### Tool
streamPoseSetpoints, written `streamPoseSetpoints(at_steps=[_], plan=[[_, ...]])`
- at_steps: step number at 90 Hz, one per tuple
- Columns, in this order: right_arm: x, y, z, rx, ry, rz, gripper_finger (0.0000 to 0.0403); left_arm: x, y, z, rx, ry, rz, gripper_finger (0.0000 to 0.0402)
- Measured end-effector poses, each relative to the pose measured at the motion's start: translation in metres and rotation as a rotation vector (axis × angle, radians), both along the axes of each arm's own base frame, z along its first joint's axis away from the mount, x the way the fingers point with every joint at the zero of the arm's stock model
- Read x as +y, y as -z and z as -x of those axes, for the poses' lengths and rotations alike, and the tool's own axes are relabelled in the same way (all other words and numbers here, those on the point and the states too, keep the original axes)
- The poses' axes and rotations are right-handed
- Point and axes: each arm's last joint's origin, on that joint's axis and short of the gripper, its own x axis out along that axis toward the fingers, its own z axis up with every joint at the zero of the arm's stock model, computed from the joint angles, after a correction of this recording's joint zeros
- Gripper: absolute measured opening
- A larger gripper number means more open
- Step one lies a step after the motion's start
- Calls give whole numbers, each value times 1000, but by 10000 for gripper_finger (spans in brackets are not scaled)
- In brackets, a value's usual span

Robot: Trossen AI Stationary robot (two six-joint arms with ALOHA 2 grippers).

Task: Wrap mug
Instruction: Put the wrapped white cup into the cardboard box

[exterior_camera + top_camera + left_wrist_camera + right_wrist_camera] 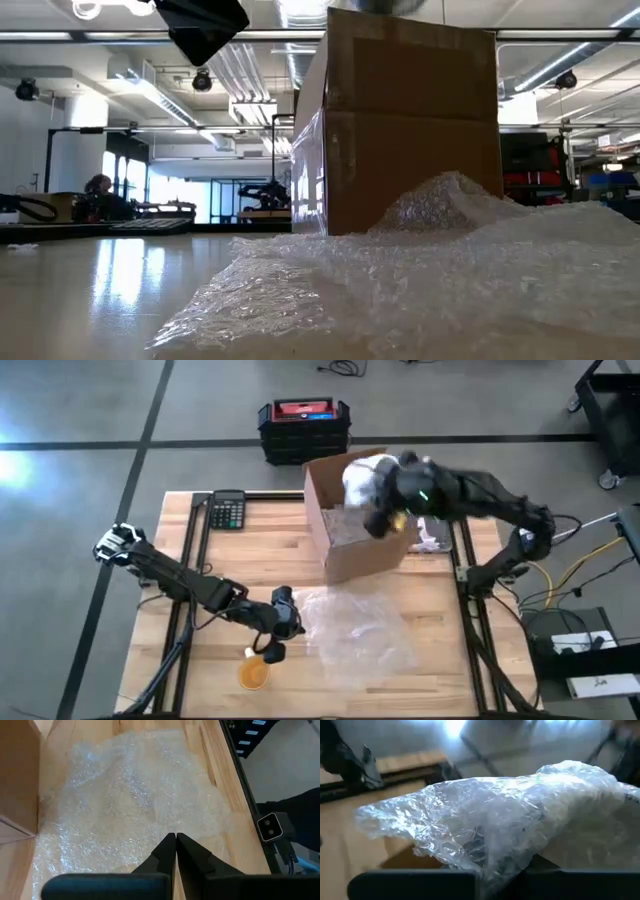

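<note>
Bubble wrap [510,825] between the right gripper's [506,870] jaws; fingertips buried in wrap; box [410,120] top cut off.

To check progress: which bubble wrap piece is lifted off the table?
The bubble wrap bundle held by the right end effector above the cardboard box; the other bubble wrap sheet lies flat on the table.

Clear crinkled bubble wrap [362,628] (glossy plastic) lies on pale smooth wooden table [260,550] beside matt cardboard box [350,540].
</note>
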Motion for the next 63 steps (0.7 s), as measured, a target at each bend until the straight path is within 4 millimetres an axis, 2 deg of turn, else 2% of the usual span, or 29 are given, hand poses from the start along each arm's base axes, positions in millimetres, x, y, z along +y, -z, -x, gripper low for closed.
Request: streamPoseSetpoints(at_steps=[16, 32, 52, 63], plan=[[-52, 35, -16, 72, 54, -209, 13, 0, 1, 0, 2, 0, -1, 0], [-85, 89, -37, 249, 133, -307, 13, 0, 1, 0, 4, -1, -2, 0], [-102, 154, -60, 421, 144, -412, 13, 0, 2, 0, 5, -1, -2, 0], [-106, 181, -67, 490, 151, -447, 13, 0, 2, 0, 6, -1, -3, 0]])
